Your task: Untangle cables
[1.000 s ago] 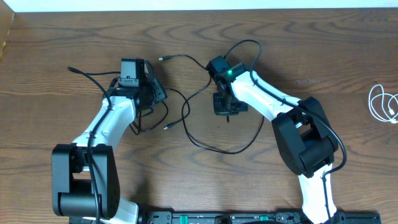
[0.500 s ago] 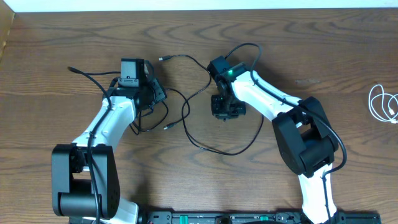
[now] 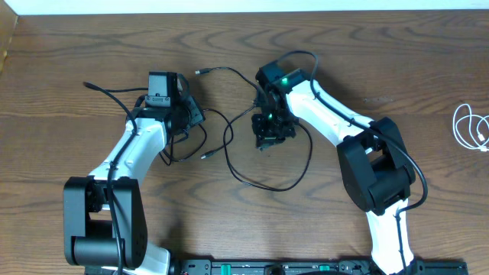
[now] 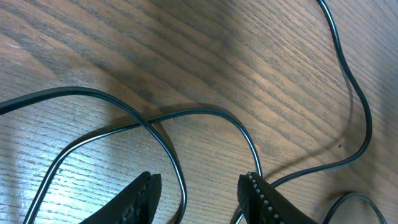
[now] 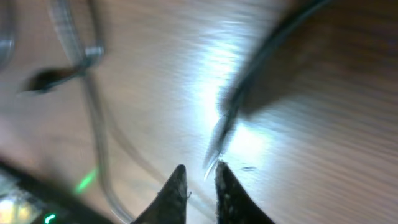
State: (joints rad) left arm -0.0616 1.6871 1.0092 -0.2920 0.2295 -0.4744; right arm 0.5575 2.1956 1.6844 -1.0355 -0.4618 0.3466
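The black cable (image 3: 263, 184) sprawls in loose loops across the middle of the table, with one small plug (image 3: 200, 72) at the back. My left gripper (image 3: 191, 120) sits over its left loops. In the left wrist view this gripper (image 4: 200, 186) is open, with one strand of the black cable (image 4: 205, 113) running between the fingers and touching neither. My right gripper (image 3: 267, 140) points down at the cable's centre. The blurred right wrist view shows the right gripper (image 5: 200, 169) with a narrow gap and the black cable (image 5: 261, 68) just at its tips. The white cable (image 3: 467, 126) lies coiled far right.
Thicker black wires (image 3: 107, 93) (image 3: 302, 55) belonging to the arms arc over the left arm and over the right arm. Both arm bases stand at the table's front edge (image 3: 244, 267). The table's back edge (image 3: 244, 12) meets a white wall.
My right gripper has shifted a little left and forward. The black cable's big loop to its right has pulled in leftward. The left arm has stayed still.
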